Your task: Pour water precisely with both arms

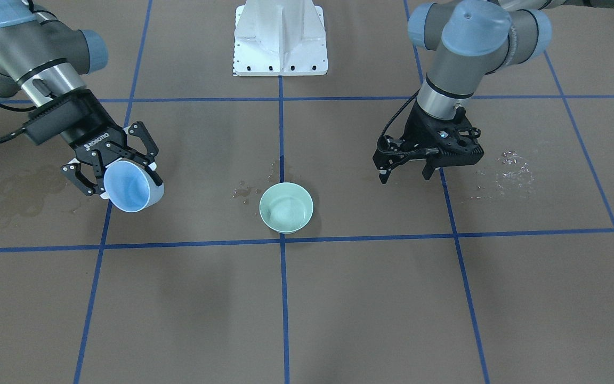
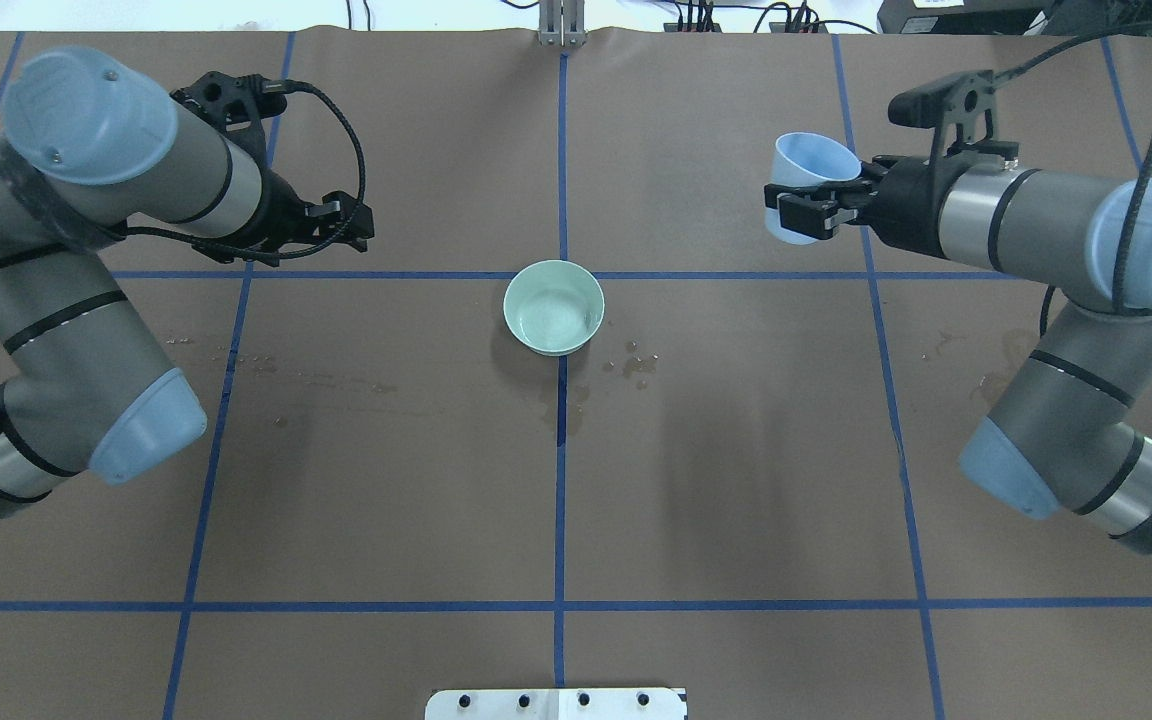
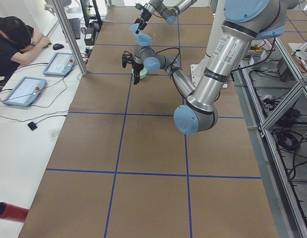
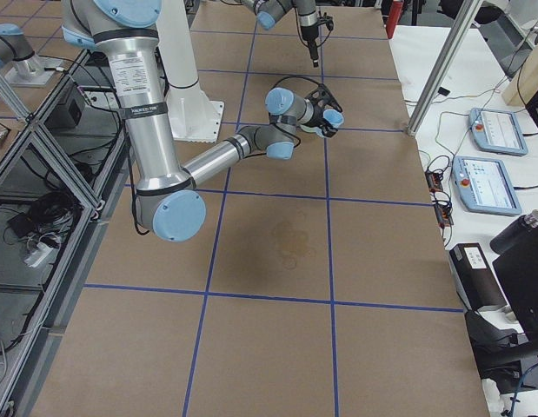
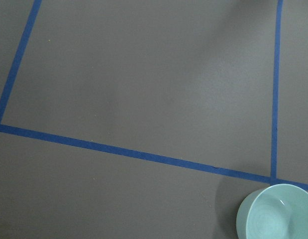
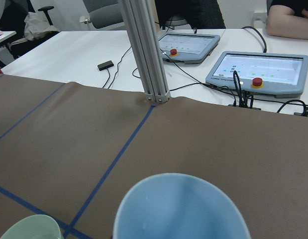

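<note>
A pale green bowl (image 1: 286, 207) stands upright at the table's middle; it also shows in the overhead view (image 2: 554, 307) and at the corner of the left wrist view (image 5: 275, 211). My right gripper (image 1: 120, 173) is shut on a light-blue cup (image 1: 131, 186), held above the table and nearly upright, mouth up. The cup's rim fills the bottom of the right wrist view (image 6: 181, 209). My left gripper (image 1: 405, 176) hangs open and empty above the table, apart from the bowl. Water shows as shiny spilled drops (image 1: 515, 170) and small drops beside the bowl (image 1: 243, 192).
The white pedestal (image 1: 280, 40) stands behind the bowl. Blue tape lines grid the brown table. A dark wet patch (image 1: 24, 192) lies below the right arm. An aluminium post (image 6: 146, 50), tablets (image 4: 486, 182) and a seated person (image 3: 14, 39) are past the table's far edge.
</note>
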{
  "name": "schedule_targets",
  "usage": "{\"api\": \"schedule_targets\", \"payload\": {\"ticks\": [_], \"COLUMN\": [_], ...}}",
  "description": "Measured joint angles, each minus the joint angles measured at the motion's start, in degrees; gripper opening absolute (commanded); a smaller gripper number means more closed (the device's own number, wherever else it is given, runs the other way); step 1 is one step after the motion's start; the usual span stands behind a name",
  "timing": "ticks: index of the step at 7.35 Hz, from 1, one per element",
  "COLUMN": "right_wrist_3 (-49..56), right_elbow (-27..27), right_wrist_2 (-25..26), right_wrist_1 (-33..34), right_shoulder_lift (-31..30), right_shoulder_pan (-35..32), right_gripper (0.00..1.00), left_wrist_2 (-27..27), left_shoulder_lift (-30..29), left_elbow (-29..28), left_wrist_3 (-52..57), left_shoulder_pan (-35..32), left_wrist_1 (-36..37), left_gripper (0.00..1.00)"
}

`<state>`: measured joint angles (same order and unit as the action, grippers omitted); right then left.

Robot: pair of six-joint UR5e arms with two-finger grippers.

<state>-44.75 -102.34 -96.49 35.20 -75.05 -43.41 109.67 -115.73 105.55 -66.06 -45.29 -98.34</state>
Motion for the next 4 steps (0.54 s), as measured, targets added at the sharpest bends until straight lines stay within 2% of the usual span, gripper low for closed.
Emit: {"api": "schedule_targets", "payload": {"ticks": [4], "right_wrist_3": [6.47], "right_elbow": [-0.76], "right_wrist_2": [4.74], "right_wrist_1": [10.36], "right_shoulder_lift": [3.97], "right_shoulder_pan": [8.88], "right_gripper": [0.00], "left_wrist_2": [0.01], "left_shoulder_lift": [8.96], "left_elbow": [2.43], "left_wrist_3": [14.46], "left_shoulder_pan": [-3.55], "left_wrist_1": [-0.30], "left_gripper": [1.00]}}
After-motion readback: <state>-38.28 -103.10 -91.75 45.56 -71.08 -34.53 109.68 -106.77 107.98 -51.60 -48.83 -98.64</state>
